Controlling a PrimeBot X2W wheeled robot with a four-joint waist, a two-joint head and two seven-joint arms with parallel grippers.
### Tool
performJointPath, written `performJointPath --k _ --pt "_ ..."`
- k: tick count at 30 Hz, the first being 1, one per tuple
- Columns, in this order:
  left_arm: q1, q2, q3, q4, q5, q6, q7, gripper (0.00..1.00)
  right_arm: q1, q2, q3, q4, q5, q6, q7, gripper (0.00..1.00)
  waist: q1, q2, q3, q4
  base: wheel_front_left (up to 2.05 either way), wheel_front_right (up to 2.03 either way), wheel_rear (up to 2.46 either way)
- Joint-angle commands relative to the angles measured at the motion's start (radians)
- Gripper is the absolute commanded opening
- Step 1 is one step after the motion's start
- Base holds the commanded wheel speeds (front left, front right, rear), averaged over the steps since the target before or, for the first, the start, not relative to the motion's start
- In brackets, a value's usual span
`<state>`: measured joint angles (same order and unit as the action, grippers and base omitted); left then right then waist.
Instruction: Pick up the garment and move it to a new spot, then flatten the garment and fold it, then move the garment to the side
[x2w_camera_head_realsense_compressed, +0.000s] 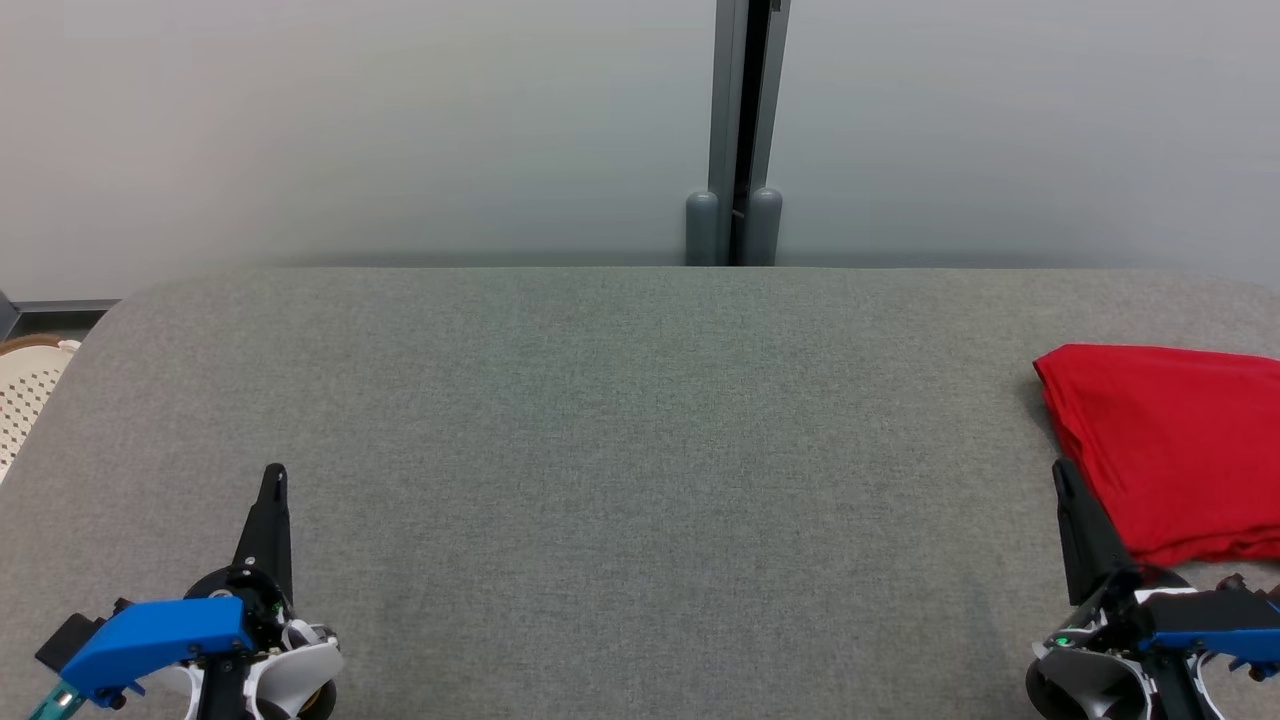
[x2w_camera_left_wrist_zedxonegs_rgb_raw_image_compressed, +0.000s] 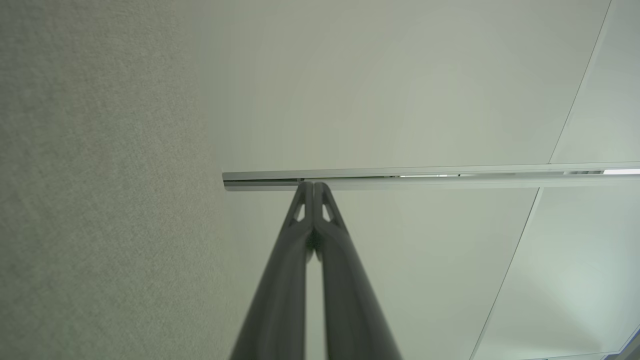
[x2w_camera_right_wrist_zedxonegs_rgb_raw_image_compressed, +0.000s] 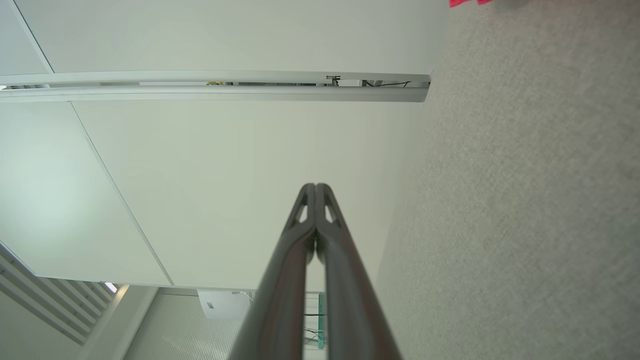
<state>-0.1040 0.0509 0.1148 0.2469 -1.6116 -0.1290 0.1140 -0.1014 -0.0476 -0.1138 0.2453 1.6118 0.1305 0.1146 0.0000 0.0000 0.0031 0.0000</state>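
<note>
Grey cloth table (x2w_camera_head_realsense_compressed: 600, 420) spans the width, with a pale wall (x2w_camera_head_realsense_compressed: 350, 130) behind and a grey post (x2w_camera_head_realsense_compressed: 735, 130) at centre-back. At far left, off the table edge, we see a cream basket (x2w_camera_head_realsense_compressed: 25, 390), which isn't part of the job. The left gripper (x2w_camera_head_realsense_compressed: 274, 478) sits low at the near left with its fingers pointing up the table, clenched tip to tip on nothing. The left wrist view agrees: both fingers (x2w_camera_left_wrist_zedxonegs_rgb_raw_image_compressed: 280, 280) are pressed together, with just table and wall past them. The right gripper (x2w_camera_head_realsense_compressed: 1062, 478) is at the near right in a mirrored pose, also clenched and empty. In its wrist view the fingers (x2w_camera_right_wrist_zedxonegs_rgb_raw_image_compressed: 350, 280) meet at the tips, and a red sliver shows at the top corner, well off the finger line. The red garment (x2w_camera_head_realsense_compressed: 1170, 450) lies flat at the table's right side, just beyond and beside the right gripper, and runs out of frame. It reads as a tidy stack with layered edges along the near side. From the head view the right finger overlaps its lower-left hem, and we can't tell whether they touch. Our read is that pick, flatten, fold and move-aside all look done, since the cloth is folded and parked at the side and both arms are low and idle. We'd say nothing is left beyond a check. One caveat: part of the garment is cut off, so we can't vouch for the fold on that side.
</note>
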Motion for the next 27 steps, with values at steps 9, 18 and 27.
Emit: performJointPath --k 9,18,27 --pt "-0.011 -0.002 0.002 -0.004 -0.002 -0.004 0.004 0.0 -0.014 -0.005 -0.002 -0.003 0.002 0.0 0.003 0.0 0.0 0.0 0.0 0.0 0.0 0.0 0.0" --pt "-0.011 -0.002 0.002 -0.004 -0.002 -0.004 0.004 0.0 -0.014 -0.005 -0.002 -0.003 0.002 0.0 0.003 0.0 0.0 0.0 0.0 0.0 0.0 0.0 0.0" --pt "-0.011 -0.002 0.002 -0.004 -0.002 -0.004 0.004 0.0 -0.013 -0.005 -0.002 -0.003 0.002 0.0 0.003 0.0 0.0 0.0 0.0 0.0 0.0 0.0 0.0"
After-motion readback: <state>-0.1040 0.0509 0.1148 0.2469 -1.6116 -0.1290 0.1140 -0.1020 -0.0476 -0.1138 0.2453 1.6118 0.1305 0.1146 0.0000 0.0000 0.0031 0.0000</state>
